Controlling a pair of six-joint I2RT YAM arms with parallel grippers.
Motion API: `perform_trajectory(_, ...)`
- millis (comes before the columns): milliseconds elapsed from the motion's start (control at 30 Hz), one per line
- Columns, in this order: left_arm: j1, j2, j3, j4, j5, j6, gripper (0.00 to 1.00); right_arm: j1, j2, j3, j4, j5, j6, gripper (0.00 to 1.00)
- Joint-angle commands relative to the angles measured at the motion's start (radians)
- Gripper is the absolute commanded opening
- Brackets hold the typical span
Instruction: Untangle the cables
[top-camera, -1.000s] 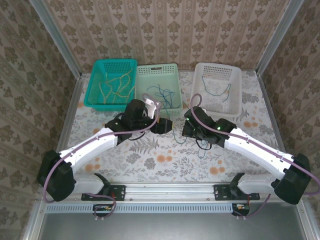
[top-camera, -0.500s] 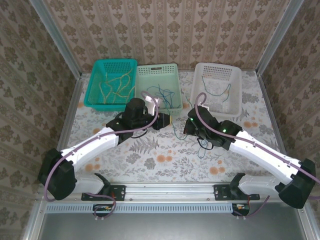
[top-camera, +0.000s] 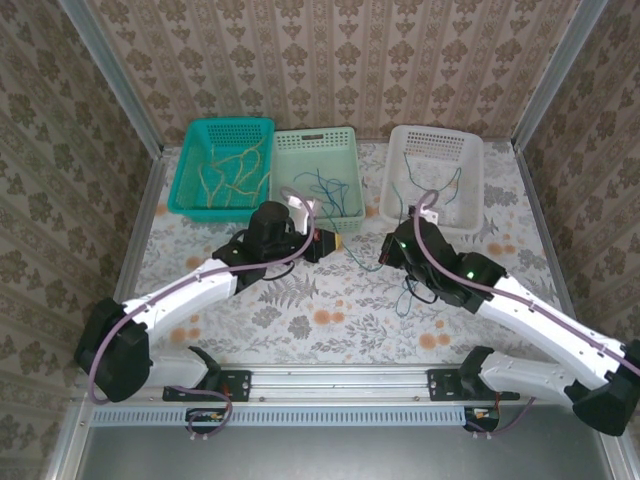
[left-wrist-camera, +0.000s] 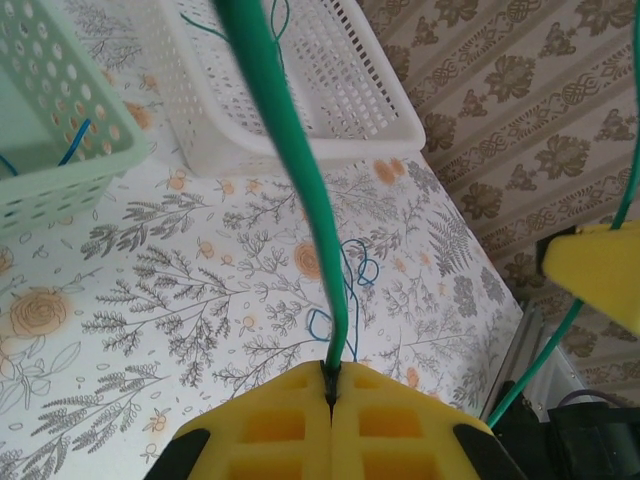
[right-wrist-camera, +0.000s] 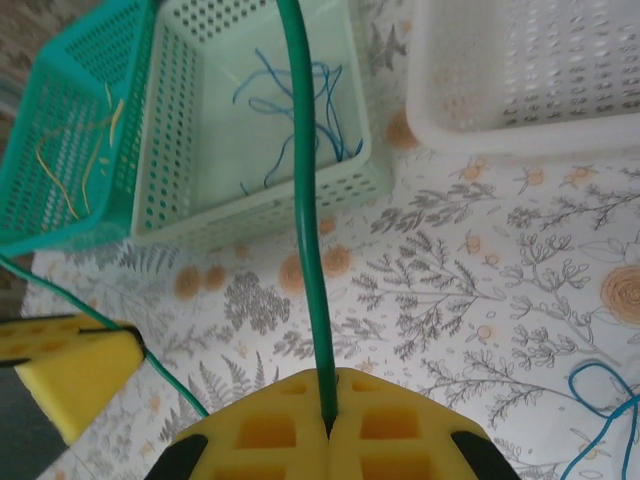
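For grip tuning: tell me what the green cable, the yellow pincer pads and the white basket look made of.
Green cable: smooth plastic-looking sheath, likely.
Pads: matte yellow foam or rubber, moulded recesses.
White basket: rigid moulded plastic, perforated walls.

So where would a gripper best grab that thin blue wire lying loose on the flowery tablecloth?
Probably at one of the small loops of the thin blue wire, straight down from above, fingers astride the strand. It lies limp and flat on the flowery tablecloth, so no side gets under it.

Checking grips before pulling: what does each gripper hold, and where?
Left gripper and right gripper each pinch a green cable partway along its length.
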Motion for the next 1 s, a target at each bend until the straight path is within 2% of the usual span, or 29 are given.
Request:
perform_trajectory(0, -0.009, -0.029, -0.041, 0.076, -0.041, -0.071, 0.0, -0.011, -0.06, -0.057, 0.107, 0.09, 0.08, 0.0)
perform_trajectory(100, -0.008, -0.047, -0.11, 0.175, -0.09, -0.157, 0.0, -0.014, -0.121, -0.126, 0.18, 0.144, 0.137, 0.0)
perform_trajectory(300, -0.016, -0.099, -0.208, 0.268, -0.202, -0.289, 0.0, -0.042, -0.215, -0.195, 0.24, 0.239, 0.196, 0.0)
perform_trajectory(433, -0.049, -0.091, -0.259, 0.345, -0.243, -0.386, 0.0, -0.046, -0.191, -0.192, 0.302, 0.269, 0.181, 0.0)
perform_trajectory(567, -0.071, -0.057, -0.231, 0.276, -0.218, -0.404, 0.01, -0.065, -0.127, -0.151, 0.365, 0.23, 0.116, 0.0)
perform_trajectory(633, -0.071, -0.073, -0.228, 0.241, -0.234, -0.392, 0.08, -0.108, -0.089, -0.067, 0.279, 0.179, 0.054, 0.0)
perform_trajectory(767, -0.071, -0.172, -0.203, 0.083, -0.321, -0.297, 0.35, -0.294, 0.0, 0.109, 0.026, 0.068, -0.074, 0.0)
perform_trajectory(833, -0.069, -0.212, -0.168, -0.021, -0.349, -0.214, 0.44, -0.413, 0.031, 0.126, 0.002, 0.01, -0.097, 0.0)
perform_trajectory(967, -0.064, -0.251, -0.104, -0.147, -0.362, -0.101, 0.56, -0.605, 0.089, 0.086, 0.099, -0.087, -0.054, 0.0)
